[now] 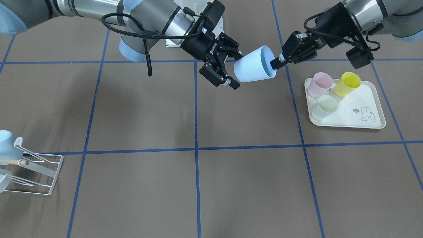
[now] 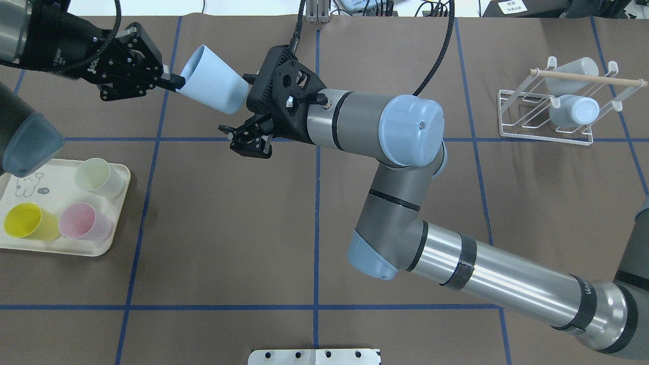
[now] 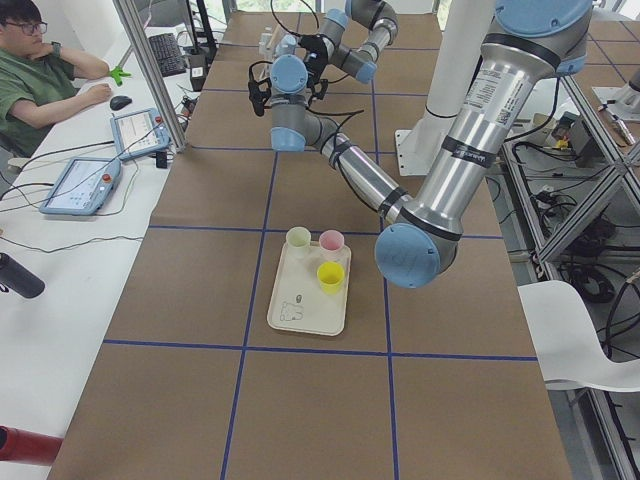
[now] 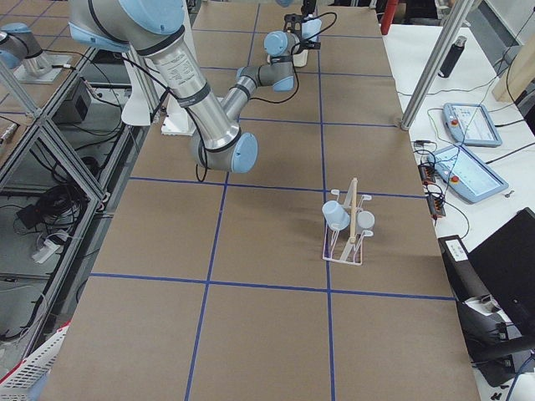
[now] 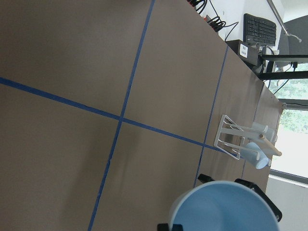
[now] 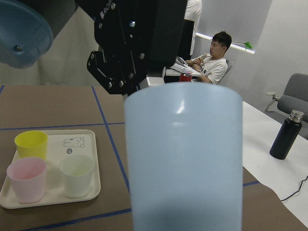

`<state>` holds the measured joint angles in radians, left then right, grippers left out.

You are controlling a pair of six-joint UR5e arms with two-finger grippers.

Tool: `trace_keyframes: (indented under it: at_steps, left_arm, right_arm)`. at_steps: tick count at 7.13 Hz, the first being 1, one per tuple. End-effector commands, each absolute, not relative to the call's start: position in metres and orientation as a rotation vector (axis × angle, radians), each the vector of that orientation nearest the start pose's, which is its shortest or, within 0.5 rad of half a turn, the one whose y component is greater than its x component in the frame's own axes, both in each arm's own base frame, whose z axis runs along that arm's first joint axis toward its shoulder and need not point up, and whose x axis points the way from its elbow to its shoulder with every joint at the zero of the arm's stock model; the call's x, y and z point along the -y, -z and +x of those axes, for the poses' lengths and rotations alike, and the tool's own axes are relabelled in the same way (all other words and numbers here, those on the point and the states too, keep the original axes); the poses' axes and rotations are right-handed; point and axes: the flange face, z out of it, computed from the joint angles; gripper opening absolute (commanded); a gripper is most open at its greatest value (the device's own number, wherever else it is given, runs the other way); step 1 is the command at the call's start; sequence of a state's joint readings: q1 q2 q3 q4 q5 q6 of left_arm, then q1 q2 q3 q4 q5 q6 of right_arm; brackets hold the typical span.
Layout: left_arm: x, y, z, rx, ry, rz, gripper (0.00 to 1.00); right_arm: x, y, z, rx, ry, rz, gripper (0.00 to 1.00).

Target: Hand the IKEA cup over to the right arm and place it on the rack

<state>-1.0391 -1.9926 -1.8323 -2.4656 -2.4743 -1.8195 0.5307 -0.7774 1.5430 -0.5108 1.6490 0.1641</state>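
Smooth matt plastic cup (image 1: 250,70)

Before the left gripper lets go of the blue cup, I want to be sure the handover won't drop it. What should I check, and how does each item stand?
1. Left gripper pinches the blue cup by its rim: ok.
2. Right gripper is open, with a finger on either side of the cup's base: ok.
3. Right gripper is closed on the cup: not ok, its jaws stand apart.
4. Cup is held in the air, off the table: ok.
5. Rack has a free prong: cannot tell; two pale cups already sit on it.
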Motion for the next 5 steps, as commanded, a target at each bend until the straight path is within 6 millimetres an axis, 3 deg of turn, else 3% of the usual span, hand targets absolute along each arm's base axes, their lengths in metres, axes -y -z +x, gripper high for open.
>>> trace_keyframes:
  at_steps: [1, 5]
  left_arm:
    - [0.4922, -0.2033, 0.2288, -1.579, 0.294, -0.088, 0.0]
    - [0.4924, -0.2042, 0.2326, -1.577, 0.289, -0.09, 0.0]
  right_arm:
    - [0.4413, -0.0665, -0.5019, 1.097, 0.695, 1.531, 0.99]
    - [0.4413, -0.0665, -0.5019, 1.071, 0.72, 1.555, 0.99]
